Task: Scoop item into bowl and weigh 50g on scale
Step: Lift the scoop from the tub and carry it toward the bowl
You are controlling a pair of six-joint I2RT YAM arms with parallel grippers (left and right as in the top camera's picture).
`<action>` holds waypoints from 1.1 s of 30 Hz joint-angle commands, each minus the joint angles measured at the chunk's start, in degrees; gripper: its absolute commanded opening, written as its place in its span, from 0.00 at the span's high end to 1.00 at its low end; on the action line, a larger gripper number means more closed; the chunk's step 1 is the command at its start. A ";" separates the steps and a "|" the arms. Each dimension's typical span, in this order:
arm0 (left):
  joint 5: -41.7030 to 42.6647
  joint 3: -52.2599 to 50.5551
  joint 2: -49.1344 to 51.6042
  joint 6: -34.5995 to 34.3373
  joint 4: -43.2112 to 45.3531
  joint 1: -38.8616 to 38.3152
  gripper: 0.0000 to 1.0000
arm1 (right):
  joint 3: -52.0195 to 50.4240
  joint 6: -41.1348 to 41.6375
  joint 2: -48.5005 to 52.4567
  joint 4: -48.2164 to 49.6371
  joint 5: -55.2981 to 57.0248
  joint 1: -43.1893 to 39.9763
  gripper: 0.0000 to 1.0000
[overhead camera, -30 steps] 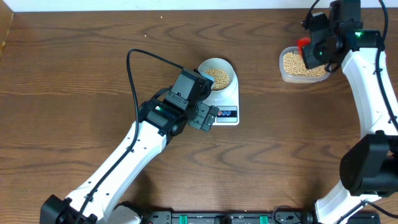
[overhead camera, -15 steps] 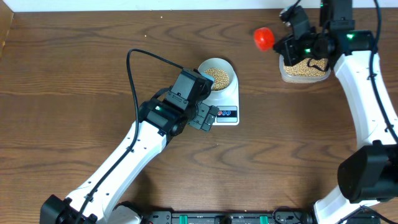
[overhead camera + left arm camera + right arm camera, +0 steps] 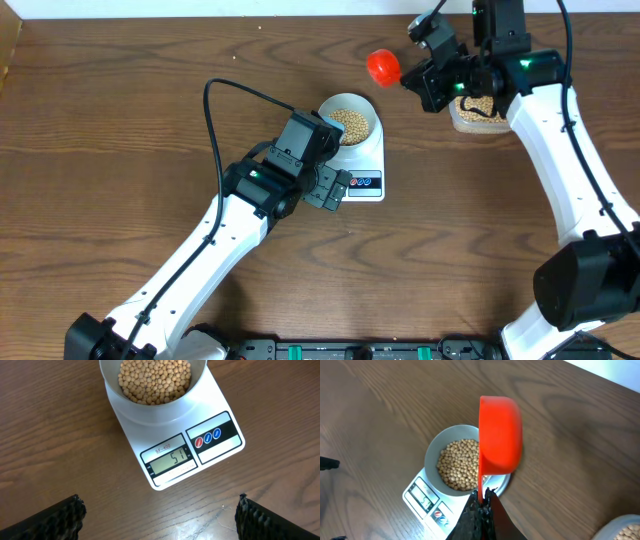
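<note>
The white bowl (image 3: pixel 367 107) stands on the white scale (image 3: pixel 368 160) and holds a heap of tan beans (image 3: pixel 350 122). In the left wrist view the scale display (image 3: pixel 170 458) reads 51, with the bowl (image 3: pixel 111 380) and beans (image 3: pixel 155 379) above it. My left gripper (image 3: pixel 160 520) is open and empty, well above the table just in front of the scale. My right gripper (image 3: pixel 425 80) is shut on the handle of the red scoop (image 3: pixel 382 66), held in the air to the right of the bowl. In the right wrist view the scoop (image 3: pixel 500 435) shows its outside; its contents are hidden.
A clear plastic tub of beans (image 3: pixel 470 115) stands at the back right, partly hidden under my right arm. My left arm (image 3: pixel 230 225) stretches from the front left towards the scale, with a black cable (image 3: pixel 215 110) looping above it.
My right gripper has lifted the red scoop out of the tub and carried it left towards the bowl. The left arm, bowl and scale have not moved.
</note>
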 commanded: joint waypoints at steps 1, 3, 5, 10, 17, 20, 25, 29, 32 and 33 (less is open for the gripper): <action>-0.15 0.17 0.04 -0.09 -0.15 0.17 0.02 | 0.52 0.52 -1.05 0.35 -1.22 0.96 0.99; -0.15 0.17 0.04 -0.09 -0.13 0.17 0.02 | 0.52 0.52 -1.05 0.39 -1.22 1.05 0.99; -0.15 0.17 0.04 -0.09 -0.13 0.17 0.02 | 0.52 0.52 -1.05 0.39 -1.22 1.20 0.99; -0.15 0.17 0.04 -0.09 -0.15 0.17 0.02 | 0.50 0.13 -1.05 0.42 -1.22 1.68 0.99; -0.15 0.17 0.04 -0.09 -0.15 0.17 0.02 | 0.50 0.13 -1.05 0.48 -1.22 1.68 0.99; -0.15 0.17 0.04 -0.09 -0.15 0.17 0.02 | 0.52 0.13 -1.05 0.57 -1.22 1.68 0.99; -0.15 0.17 0.04 -0.09 -0.13 0.17 0.02 | 0.50 0.11 -1.05 0.57 -1.22 1.73 0.99; -0.15 0.17 0.04 -0.09 -0.13 0.17 0.02 | 0.50 0.11 -1.05 0.61 -1.22 1.97 0.99; -0.15 0.17 0.04 -0.09 -0.15 0.17 0.02 | 0.50 0.09 -1.05 0.61 -1.20 2.10 0.99; -0.15 0.17 0.04 -0.09 -0.13 0.17 0.02 | 0.50 0.00 -1.05 0.61 -1.20 2.12 0.99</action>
